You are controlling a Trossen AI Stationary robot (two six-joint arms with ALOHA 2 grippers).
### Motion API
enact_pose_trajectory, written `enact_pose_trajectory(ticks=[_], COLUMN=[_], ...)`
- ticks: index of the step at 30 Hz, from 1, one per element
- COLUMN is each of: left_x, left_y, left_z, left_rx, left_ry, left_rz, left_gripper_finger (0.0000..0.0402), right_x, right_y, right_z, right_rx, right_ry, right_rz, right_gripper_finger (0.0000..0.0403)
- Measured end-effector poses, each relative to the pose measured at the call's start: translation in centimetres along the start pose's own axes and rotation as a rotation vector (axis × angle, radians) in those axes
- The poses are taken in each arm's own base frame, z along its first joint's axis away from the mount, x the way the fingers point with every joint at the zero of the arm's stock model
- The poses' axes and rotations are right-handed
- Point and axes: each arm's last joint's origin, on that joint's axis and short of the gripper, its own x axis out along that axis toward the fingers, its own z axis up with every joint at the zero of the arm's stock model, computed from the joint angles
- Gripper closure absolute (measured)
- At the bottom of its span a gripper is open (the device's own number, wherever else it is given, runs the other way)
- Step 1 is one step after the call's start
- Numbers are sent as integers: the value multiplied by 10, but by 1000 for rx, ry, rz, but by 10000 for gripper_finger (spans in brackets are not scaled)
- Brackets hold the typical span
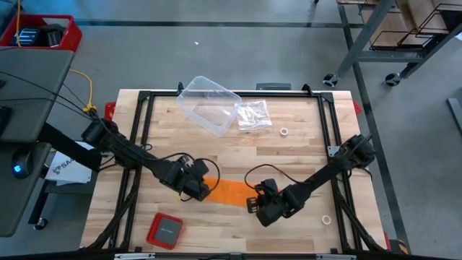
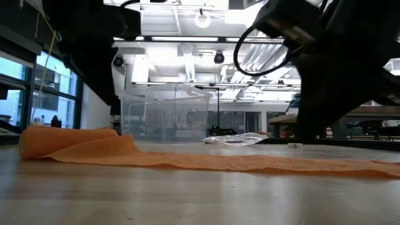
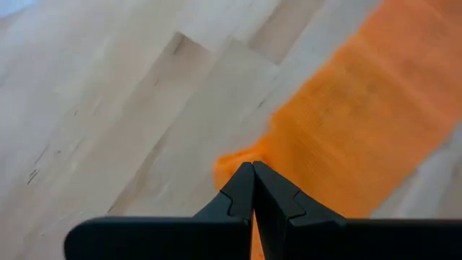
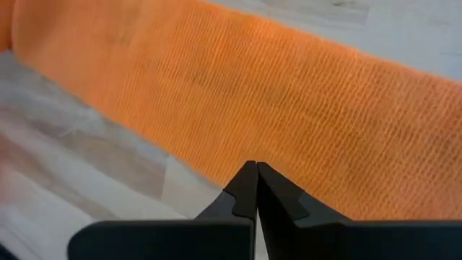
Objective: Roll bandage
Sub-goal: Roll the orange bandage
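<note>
The orange bandage (image 1: 227,191) lies as a flat strip on the wooden table between my two grippers. In the low view its left end (image 2: 44,140) is folded into a low hump and the rest (image 2: 250,162) runs flat to the right. My left gripper (image 1: 199,186) is shut, its tips at that folded end (image 3: 253,165). My right gripper (image 1: 258,203) is shut too, its tips (image 4: 256,165) over one long edge of the strip near its other end. My left gripper slants down at the bandage's end corner (image 3: 229,160). A thin line of orange shows between the shut fingers (image 3: 234,195), but I cannot tell whether they pinch cloth. My right gripper slants down over the strip's long edge (image 4: 216,170); I cannot tell whether it touches.
A clear plastic box (image 1: 208,105) and a crinkled clear bag (image 1: 254,115) sit at the far middle. A small white ring (image 1: 284,132) lies beside the bag, another (image 1: 326,219) at the near right. A red square case (image 1: 164,230) lies near left. A black frame (image 1: 144,130) edges the table.
</note>
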Motion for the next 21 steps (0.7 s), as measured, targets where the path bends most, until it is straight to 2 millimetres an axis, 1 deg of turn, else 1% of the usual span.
enact_pose_trajectory(ticks=[4,7,13,21], left_x=[9,16,25,34], left_y=[-2,-3,2,13], left_z=[-4,-5,2,16], left_rx=[25,19,-40,-43], left_ry=[31,44,54,61], left_rz=[32,53,89,107], left_gripper_finger=[401,401,401,401], right_x=[1,-1,-6,-15], right_y=[-1,-6,-20,-41], right_z=[1,-3,-22,-45], right_rx=[-1,-19,18,20], right_ry=[22,48,67,124], right_rz=[-26,-60,-128,-267], right_gripper_finger=[403,403,403,403])
